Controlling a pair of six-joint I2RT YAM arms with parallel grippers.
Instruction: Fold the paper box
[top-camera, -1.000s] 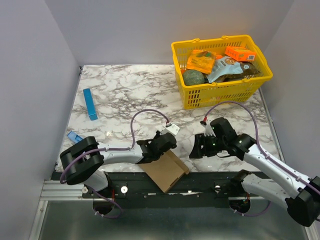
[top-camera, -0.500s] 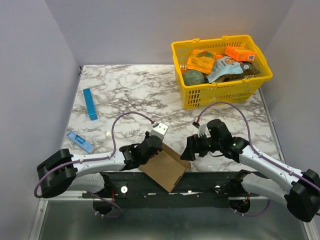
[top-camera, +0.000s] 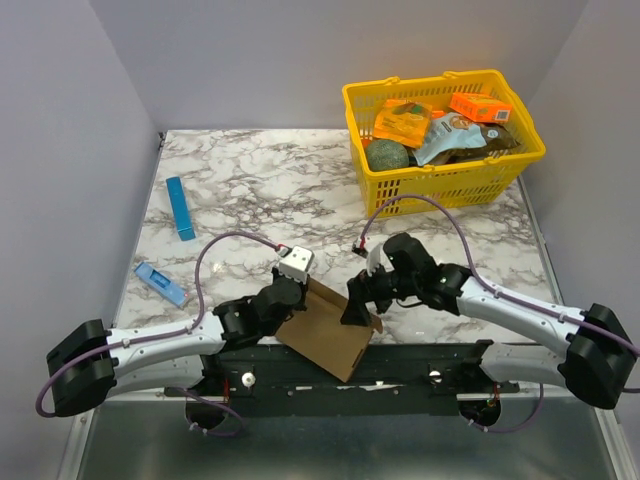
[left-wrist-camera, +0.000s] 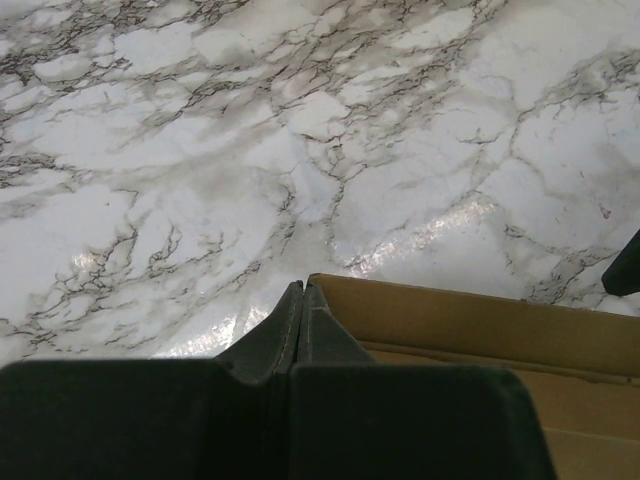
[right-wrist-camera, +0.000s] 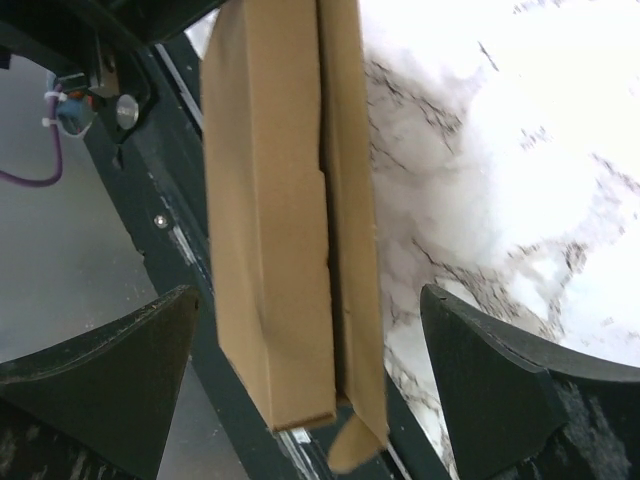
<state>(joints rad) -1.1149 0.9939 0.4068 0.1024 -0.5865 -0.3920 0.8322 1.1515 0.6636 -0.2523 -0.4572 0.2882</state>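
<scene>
One paper box (top-camera: 330, 340) (partly folded); left tool (left-wrist-camera: 302, 300), right tool (top-camera: 358, 305).

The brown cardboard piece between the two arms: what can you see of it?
The paper box is plain brown cardboard, partly folded, with visible creases and a small tab at one end. It lies at an angle at the near edge of the table, partly overhanging the black rail. The left gripper, fingers closed, seems to pinch one corner. The right gripper is open, with a finger on each side of the box, neither touching it in the wrist view.
</scene>
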